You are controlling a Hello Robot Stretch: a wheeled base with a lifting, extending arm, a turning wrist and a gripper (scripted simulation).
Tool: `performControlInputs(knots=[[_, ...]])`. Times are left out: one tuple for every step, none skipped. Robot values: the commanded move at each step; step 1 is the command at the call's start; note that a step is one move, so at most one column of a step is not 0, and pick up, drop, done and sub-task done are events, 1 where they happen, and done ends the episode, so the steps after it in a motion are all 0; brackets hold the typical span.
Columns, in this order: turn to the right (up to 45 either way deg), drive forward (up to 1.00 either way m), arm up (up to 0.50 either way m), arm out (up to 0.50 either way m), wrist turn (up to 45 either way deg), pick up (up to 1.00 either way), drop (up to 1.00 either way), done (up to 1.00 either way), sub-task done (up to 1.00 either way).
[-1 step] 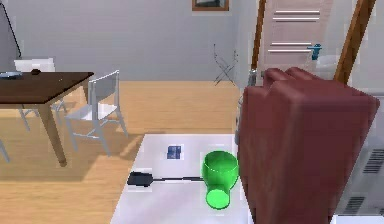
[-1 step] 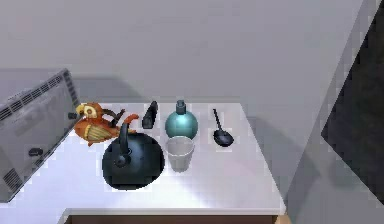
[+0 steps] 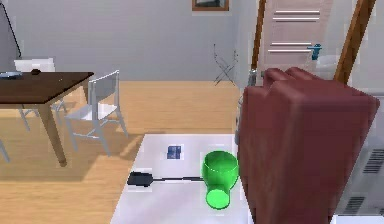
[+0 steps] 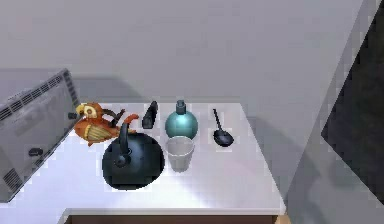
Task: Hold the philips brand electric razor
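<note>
"Searching was the step we judged ourselves to be in, wasn't it? We had nothing we could plainly call a razor."

"Agreed. In the forward view a white tabletop [image 3: 160, 208] filled the bottom centre. On it lay a black spatula [image 3: 139, 179] with its thin handle running right toward a green cup [image 3: 220, 176]. That was not the razor."

"And the room around it?"

"A large maroon block [image 3: 310, 140], perhaps a seat back, stood at the right. A brown dining table [image 3: 45, 88] with white chairs [image 3: 98, 108] stood at the upper left on a wood floor [image 3: 170, 105], and there was a door [image 3: 295, 35] at the upper right."

"Then the arm side view."

"A white counter [image 4: 240, 175] ran along a grey wall. A black kettle [image 4: 132, 162] sat low and left of centre, with a clear glass [image 4: 180, 153] just beside it. A teal bottle [image 4: 181, 122] was above the glass, an orange bird figure [image 4: 95, 123] to the left and a black spoon [image 4: 220, 130] to the right. Between bird and bottle leaned a slim dark thing [image 4: 150, 114] that we could not name. It might have been the razor. A grey appliance [image 4: 35, 130] stood at the left edge."

"The gripper's jaws?"

"We could not tell how they stood."

"So the next move?"

"We judged it called for settling whether the slim dark thing was the razor."
</note>
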Motion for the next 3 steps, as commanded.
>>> performControlInputs(knots=[[0.0, 0.00, 0.38, 0.00, 0.0, 0.00, 0.00, 0.00, 0.00], [0.0, 0.00, 0.00, 0.48, 0.0, 0.00, 0.00, 0.00, 0.00], [0.0, 0.00, 0.00, 0.00, 45.0, 0.00, 0.00, 0.00, 0.00]])
